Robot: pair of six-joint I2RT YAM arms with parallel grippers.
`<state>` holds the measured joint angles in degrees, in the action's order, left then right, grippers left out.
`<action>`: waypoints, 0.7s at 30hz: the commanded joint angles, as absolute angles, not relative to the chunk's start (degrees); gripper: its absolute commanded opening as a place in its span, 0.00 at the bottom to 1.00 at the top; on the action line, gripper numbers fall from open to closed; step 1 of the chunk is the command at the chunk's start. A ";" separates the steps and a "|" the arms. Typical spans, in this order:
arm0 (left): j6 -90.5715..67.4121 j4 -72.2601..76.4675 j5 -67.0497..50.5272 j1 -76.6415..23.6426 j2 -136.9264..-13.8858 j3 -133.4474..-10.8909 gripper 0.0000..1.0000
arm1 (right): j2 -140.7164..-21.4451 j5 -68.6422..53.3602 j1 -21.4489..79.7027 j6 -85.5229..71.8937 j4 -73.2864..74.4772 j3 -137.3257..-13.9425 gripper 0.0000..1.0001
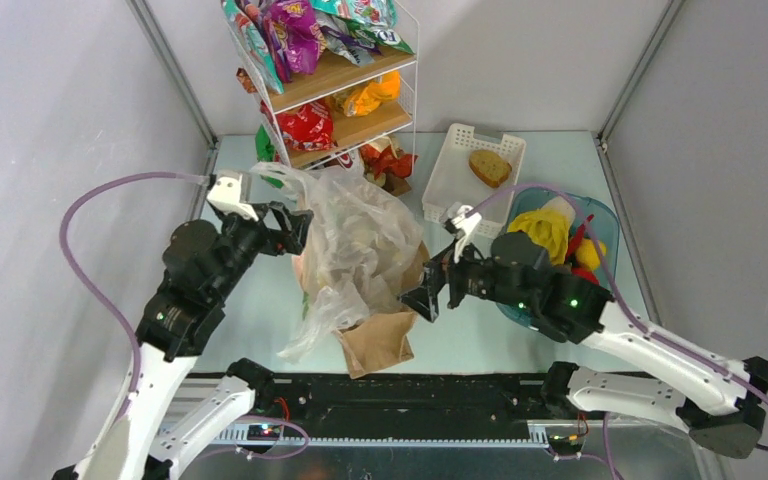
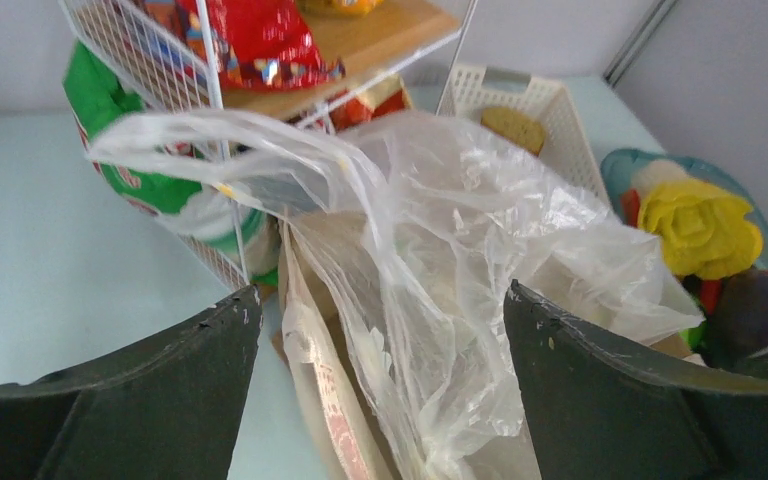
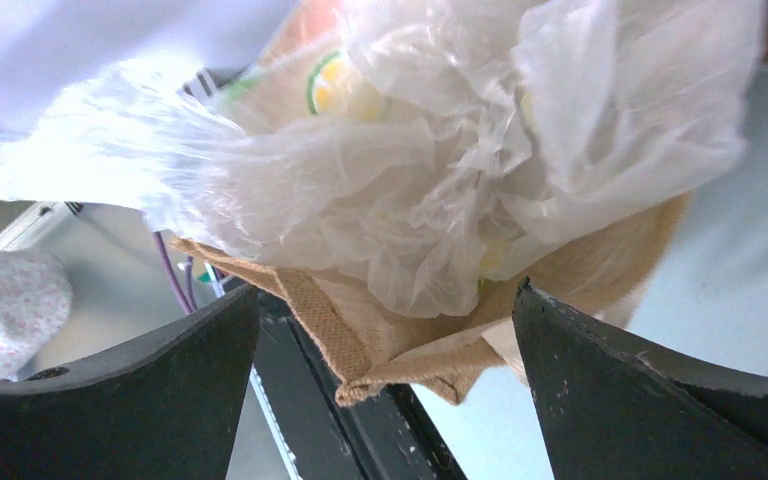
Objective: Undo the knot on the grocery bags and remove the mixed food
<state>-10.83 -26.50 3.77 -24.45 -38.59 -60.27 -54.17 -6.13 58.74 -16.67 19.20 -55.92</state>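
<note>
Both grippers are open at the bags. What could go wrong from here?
1. The plastic bag's loop handle sits right at the wire rack. A pull by the left gripper might snag the rack and spill its packets.
2. Loose film lies just beyond the paper bag's edge between the right gripper's jaws, so closing may pinch both bags together.
3. The right arm hangs close to the tub, and a swing could nudge it.

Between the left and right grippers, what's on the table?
The clear plastic bag, crumpled on top of the brown paper bag, fills the stretch between the left gripper and right gripper; the top external view shows it.
</note>
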 commanded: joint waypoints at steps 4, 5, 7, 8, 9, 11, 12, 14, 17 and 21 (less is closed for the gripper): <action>-14.80 -30.54 7.38 -24.04 -42.78 -56.79 0.90 | -51.59 -3.70 58.16 -12.00 17.01 -62.96 0.99; -14.77 -30.99 7.95 -23.94 -42.84 -56.56 0.87 | -52.98 -3.17 57.83 -11.45 16.67 -63.87 0.99; -14.81 -31.12 9.28 -23.60 -42.30 -55.92 0.85 | -55.98 -2.04 57.26 -8.89 16.11 -67.70 0.99; -14.79 -31.16 9.34 -23.53 -42.02 -55.57 0.85 | -58.56 -1.48 57.11 -8.05 15.83 -68.83 0.99; -14.68 -31.13 8.91 -23.40 -41.33 -55.40 0.85 | -60.00 -1.31 56.90 -6.36 15.36 -71.06 0.99; -14.46 -31.08 8.11 -23.25 -40.26 -55.22 0.88 | -64.35 -1.03 56.46 -4.00 14.46 -74.58 0.99; -14.48 -31.13 8.01 -23.26 -39.90 -55.12 0.89 | -67.50 -0.94 56.19 -3.32 13.68 -76.48 0.99; -14.61 -31.19 8.20 -23.12 -38.66 -54.57 0.91 | -72.52 -0.38 56.18 -1.20 12.88 -79.25 0.99; -15.20 -31.61 9.12 -22.67 -36.59 -53.46 0.94 | -79.39 -0.69 56.35 1.01 13.07 -84.63 0.99; -15.15 -31.97 10.36 -21.56 -34.61 -52.09 0.96 | -87.61 -2.19 56.84 1.43 10.23 -84.29 0.98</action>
